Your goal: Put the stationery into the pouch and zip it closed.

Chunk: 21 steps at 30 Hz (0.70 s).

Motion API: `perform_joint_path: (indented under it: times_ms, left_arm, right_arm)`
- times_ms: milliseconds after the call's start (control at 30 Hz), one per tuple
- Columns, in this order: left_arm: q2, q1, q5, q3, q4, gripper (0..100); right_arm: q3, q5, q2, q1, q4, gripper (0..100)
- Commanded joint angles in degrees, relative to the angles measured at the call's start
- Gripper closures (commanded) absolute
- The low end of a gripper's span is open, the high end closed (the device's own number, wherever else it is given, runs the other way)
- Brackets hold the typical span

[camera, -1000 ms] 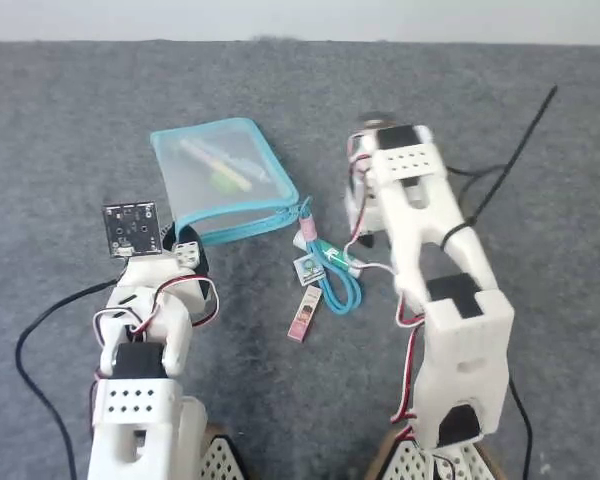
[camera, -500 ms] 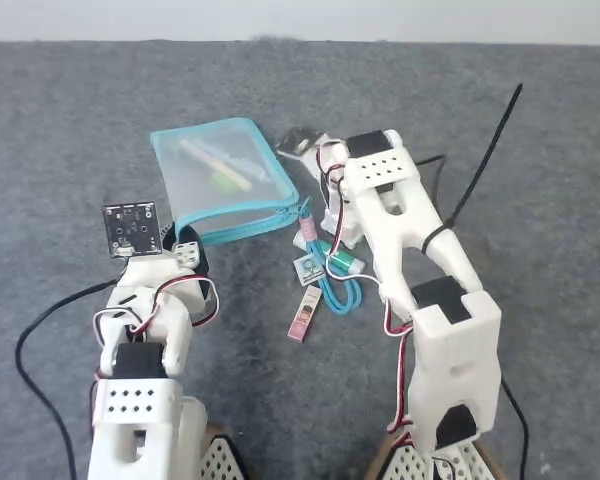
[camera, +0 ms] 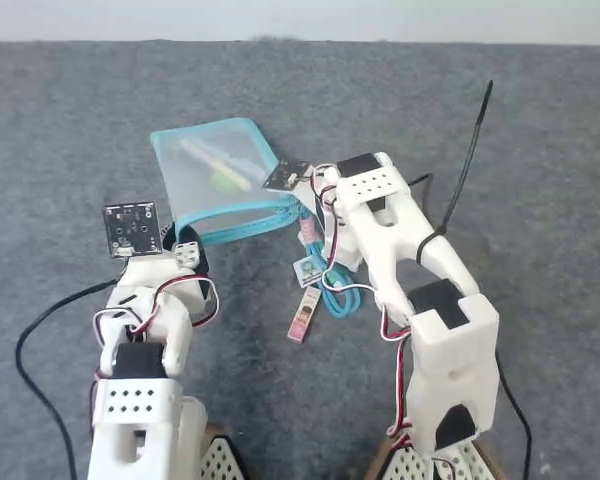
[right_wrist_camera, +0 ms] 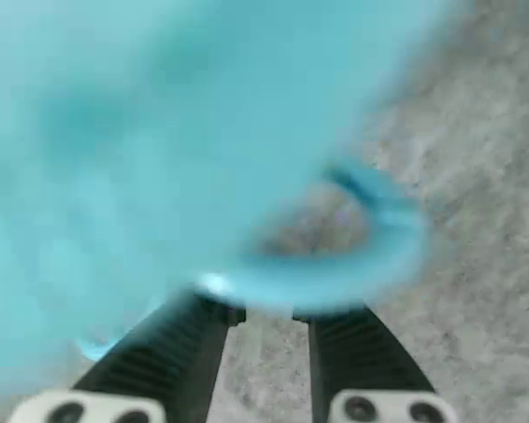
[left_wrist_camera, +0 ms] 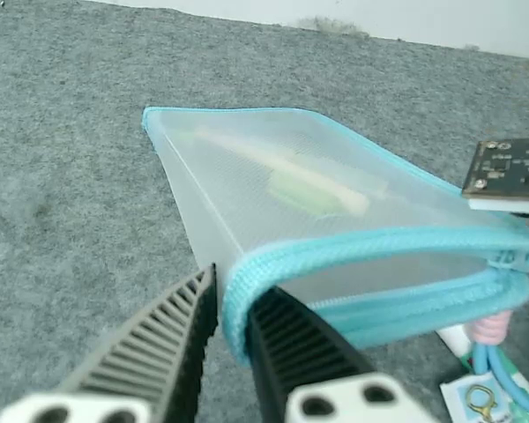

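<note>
- The grey desk (camera: 540,120) carries everything, with the two white arms side by side at its near edge.
- The right arm (camera: 420,270) stretches forward, and its wrist ends at the pouch's right corner, above the loose stationery.
- The left arm (camera: 145,340) is folded low, with its wrist at the pouch's near left corner.
- The pouch (camera: 205,195) is tilted between the two wrists. It is translucent with a teal zipper edge, and that edge faces the arms.
- Pale stationery (left_wrist_camera: 313,194), green and yellowish, shows through the pouch wall.
- A blue lanyard (camera: 342,292) lies coiled on the desk just beside the right arm, outside the pouch.
- A pink tag (camera: 302,315) lies near the lanyard's left side, and a small card (camera: 307,270) lies just above it.
- The left fingers (left_wrist_camera: 159,344) are clenched on the pouch's teal corner seam.
- The right fingers (right_wrist_camera: 181,348) are nearly closed with nothing between them, and a blurred blue loop of the lanyard sits just past their tips.
</note>
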Motion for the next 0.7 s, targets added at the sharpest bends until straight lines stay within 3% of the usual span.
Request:
perform_joint_path:
  times_ms: [0, 133, 400, 667]
  left_arm:
    - [-0.2, 0.5, -0.5, -1.5, -2.2, 99]
    - [-0.2, 0.5, -0.5, -1.5, -2.2, 99]
    - [-0.2, 0.5, -0.5, -1.5, -2.1, 99]
    - [-0.2, 0.5, -0.5, -1.5, -2.1, 99]
  right_arm:
    - [-2.5, -0.6, -5.5, -0.4, 3.3, 88.5]
    - [-3.3, -6.9, -10.6, -1.3, 5.4, 88.5]
    - [7.6, -7.3, -14.2, -10.7, 0.4, 88.5]
    - [9.7, -11.9, -13.8, -10.2, -1.3, 88.5]
